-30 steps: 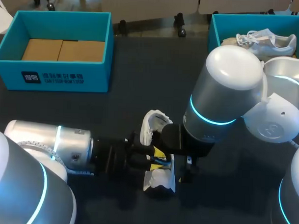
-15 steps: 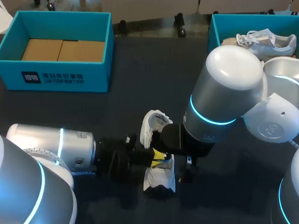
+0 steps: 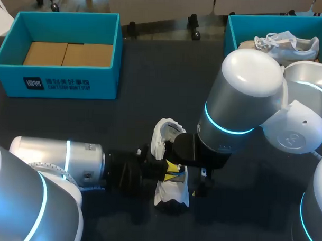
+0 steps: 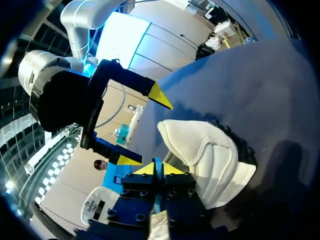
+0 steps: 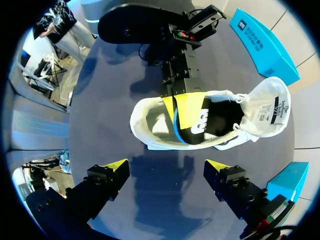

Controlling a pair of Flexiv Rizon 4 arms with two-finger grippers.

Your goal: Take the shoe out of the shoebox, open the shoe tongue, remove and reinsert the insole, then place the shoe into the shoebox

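Pinching the insole (image 5: 175, 131), left fingers (image 4: 144, 169) narrow; right fingers (image 5: 114, 166) wide above shoe (image 5: 152, 125) with printed tongue (image 5: 267, 107).

Dark table (image 3: 141, 72); second white sneaker (image 3: 290, 43) at its far right, brown cardboard sheets (image 3: 68, 54) far left

White shoe (image 3: 171, 192) mid-counter (image 3: 151, 99), w/ tongue pulled up. L gripper (image 3: 171, 167) comes in from the side. Its yellow tips are in the shoe opening, close together on a thin blue insole edge (image 3: 176, 174). R arm (image 3: 241, 102) sits just above the shoe. Blue box (image 3: 62, 82) far L. 2nd blue box (image 3: 230, 33) far R w/ another white shoe (image 3: 288, 43).
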